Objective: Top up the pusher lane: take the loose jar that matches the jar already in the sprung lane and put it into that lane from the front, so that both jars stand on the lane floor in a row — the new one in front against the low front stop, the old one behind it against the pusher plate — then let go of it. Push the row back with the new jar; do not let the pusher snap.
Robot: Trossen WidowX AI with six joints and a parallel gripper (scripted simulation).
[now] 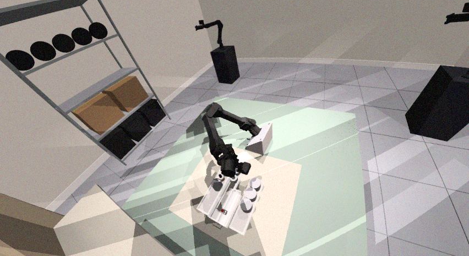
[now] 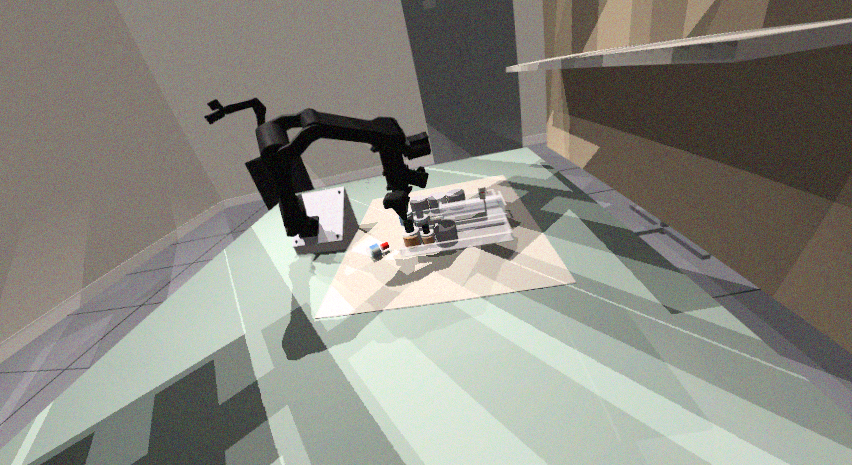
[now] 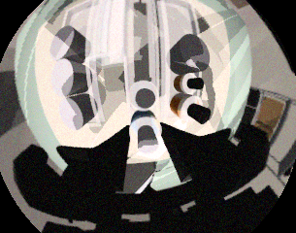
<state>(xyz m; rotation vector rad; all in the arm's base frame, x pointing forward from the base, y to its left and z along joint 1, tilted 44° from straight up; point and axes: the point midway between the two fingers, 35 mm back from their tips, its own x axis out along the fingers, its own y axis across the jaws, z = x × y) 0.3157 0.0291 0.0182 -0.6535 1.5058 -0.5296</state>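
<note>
Now my fingers are pinched on the loose jar, holding it upright at the near mouth of the middle lane. Straight ahead, on the far side and almost touching it, stands the matching jar. That lane's long axis runs directly away from me, so I judge the coming push must go along it, slowly, easing the pusher plate back without letting it snap.

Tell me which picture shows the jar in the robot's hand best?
The wrist view: the held jar sits large between the hand fingers. The top view hides it under the arm; the exterior view shows it tiny.
</note>
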